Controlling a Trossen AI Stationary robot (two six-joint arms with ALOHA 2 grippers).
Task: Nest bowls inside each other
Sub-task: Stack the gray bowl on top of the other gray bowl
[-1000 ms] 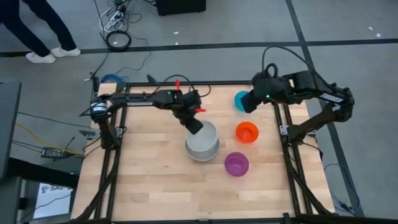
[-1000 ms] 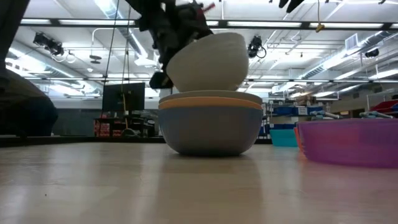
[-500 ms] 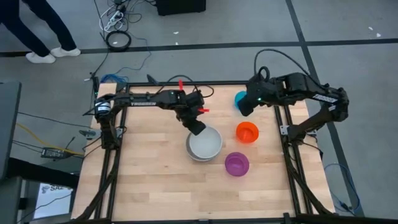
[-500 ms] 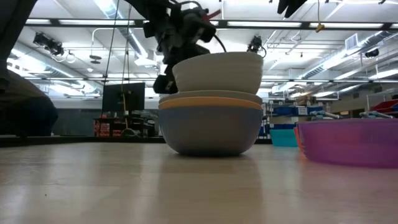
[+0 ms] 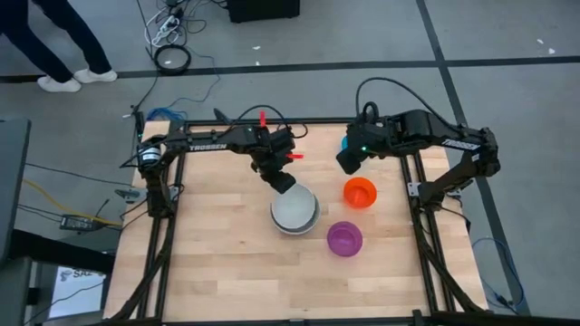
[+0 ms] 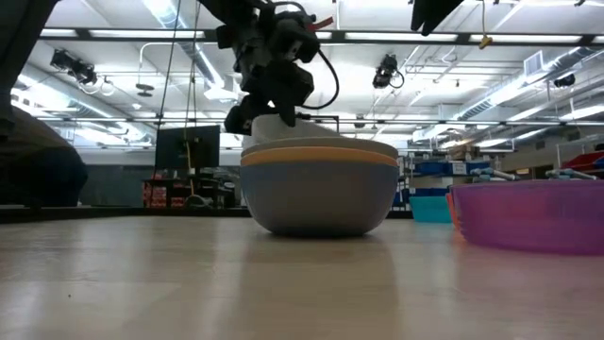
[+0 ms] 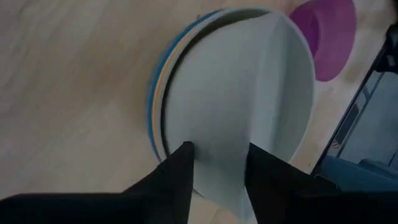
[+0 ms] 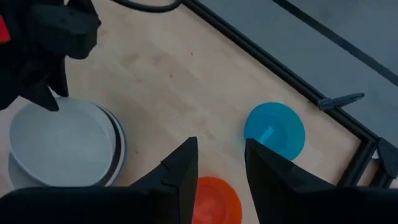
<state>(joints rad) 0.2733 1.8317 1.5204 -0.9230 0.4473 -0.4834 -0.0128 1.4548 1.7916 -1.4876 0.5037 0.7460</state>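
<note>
A white bowl (image 5: 295,210) sits tilted inside a stack whose blue (image 7: 152,118) and orange (image 7: 163,93) rims show around it; in the low view its raised left side sticks up well above the orange one. My left gripper (image 7: 217,155) stands open over the white bowl's far-left rim, its fingers apart. My right gripper (image 8: 221,149) hangs open and empty high over the table's far right. Below it lie a teal bowl (image 8: 274,130) and a red-orange bowl (image 5: 360,192). A purple bowl (image 5: 344,238) rests right of the stack, toward the near edge.
The three small bowls lie apart on the table's right half, between the stack and the metal frame rail (image 5: 412,181). The left and near parts of the wooden top (image 5: 217,263) are bare. A person's legs (image 5: 63,54) show beyond the far left corner.
My left gripper has let go of the white bowl. The bowl, held tilted above the stack a second ago, has dropped and now sits tilted inside it. My right gripper has moved toward the table's left, over the teal bowl, and sunk a little.
</note>
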